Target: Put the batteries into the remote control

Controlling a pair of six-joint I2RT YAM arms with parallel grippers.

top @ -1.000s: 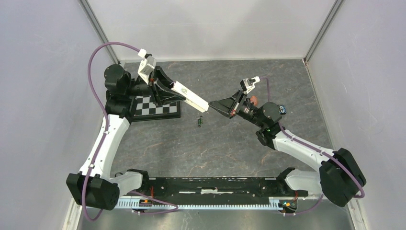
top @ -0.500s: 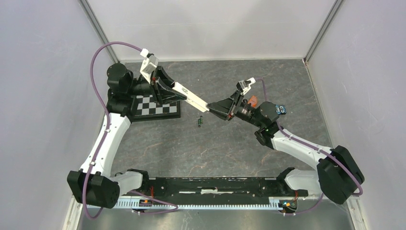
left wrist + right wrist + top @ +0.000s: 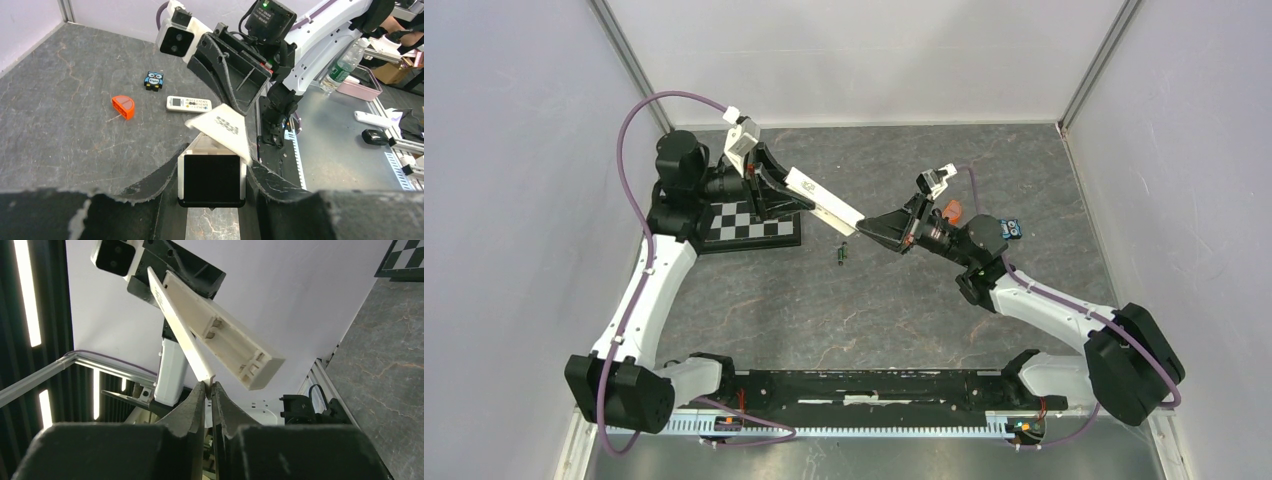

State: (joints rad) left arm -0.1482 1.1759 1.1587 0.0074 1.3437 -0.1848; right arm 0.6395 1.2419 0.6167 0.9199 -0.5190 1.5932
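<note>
My left gripper is shut on the remote control and holds it in the air, pointing at the right arm. In the left wrist view the remote sits end-on between the jaws. Its thin white battery cover stands away from the body at an angle and bares the empty recess. My right gripper is shut on the cover's tip; it also shows in the top view. The batteries, small and dark with green marks, lie on the table below the remote's end.
A checkerboard plate lies under the left arm. An orange piece, a small owl figure and a second small white handset lie on the table near the right arm. Walls close in three sides.
My left wrist has shifted a little to the right and down with the remote. My right gripper has moved slightly left, still at the remote's end.
</note>
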